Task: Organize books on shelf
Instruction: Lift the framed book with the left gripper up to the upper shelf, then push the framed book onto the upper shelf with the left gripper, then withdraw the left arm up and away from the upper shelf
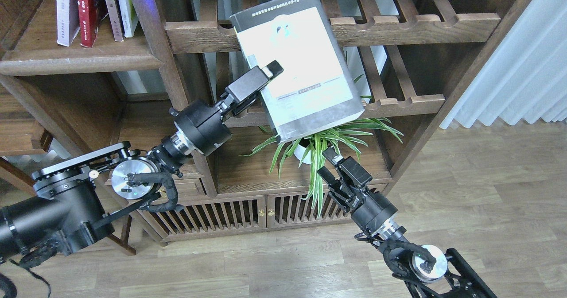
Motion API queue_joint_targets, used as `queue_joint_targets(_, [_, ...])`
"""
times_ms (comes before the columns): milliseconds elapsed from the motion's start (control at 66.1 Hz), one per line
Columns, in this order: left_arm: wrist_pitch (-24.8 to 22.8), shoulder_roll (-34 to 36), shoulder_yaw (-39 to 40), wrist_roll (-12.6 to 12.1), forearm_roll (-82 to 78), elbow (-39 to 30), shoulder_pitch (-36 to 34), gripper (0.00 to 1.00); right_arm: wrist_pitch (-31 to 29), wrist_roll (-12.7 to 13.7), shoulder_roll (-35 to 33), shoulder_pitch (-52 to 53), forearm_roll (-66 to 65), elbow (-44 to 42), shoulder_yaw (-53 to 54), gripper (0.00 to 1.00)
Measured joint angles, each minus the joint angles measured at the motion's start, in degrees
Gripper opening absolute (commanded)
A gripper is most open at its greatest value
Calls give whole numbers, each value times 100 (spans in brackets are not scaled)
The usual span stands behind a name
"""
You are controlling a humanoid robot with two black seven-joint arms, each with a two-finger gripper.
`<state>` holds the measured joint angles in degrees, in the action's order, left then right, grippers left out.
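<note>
My left gripper is shut on the left edge of a thick black book with a pale cover panel. It holds the book tilted in the air, in front of the upper slatted rack. On the dark-brown plank shelf at the upper left stand a lavender-white book, a red book and two thin ones beside them. Lower down, my right gripper is open and holds nothing. It sits well below the book's lower corner, in front of the plant.
Two slatted racks with notched rails fill the middle of the bookcase. A green potted plant stands on the low shelf under the book. Slatted cabinet doors are below. A white curtain hangs at the right.
</note>
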<state>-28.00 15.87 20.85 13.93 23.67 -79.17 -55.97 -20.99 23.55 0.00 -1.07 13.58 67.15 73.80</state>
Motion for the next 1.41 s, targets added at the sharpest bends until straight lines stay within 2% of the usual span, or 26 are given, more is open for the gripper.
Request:
queue_joint_targets(197, [0,-153,155,89,13,0,-375,4,-22,6,0,10,-129,48,-26,87])
queue_joint_targets(378, [0,-327,662,163,30,0,-778,3,-43,13,0,22,-212,60,-41,87])
queue_joint_targets(665, [0,-140,1150,207,32,0,-1132,1,-48,17,0,147,-231,76,-42,87])
queue_joint_targets(1013, [0,1135,1585,159,32,-2,-1323,1,-48,18,-1,244,-349,79,-84,87])
queue_joint_targets(1104, [0,1569,1620,143,32,-4,-1405,1,-47,18,0,297,-372,79,-156,87])
queue_joint_targets(1119, [0,1873,1626,131,32,-4,-1442,1,-40,18,0,325,-385,79,-182,87])
queue_joint_targets(1407, [-1,3135,1635,112,31,-3,-1521,1,-11,17,0,418,-541,62,-241,87])
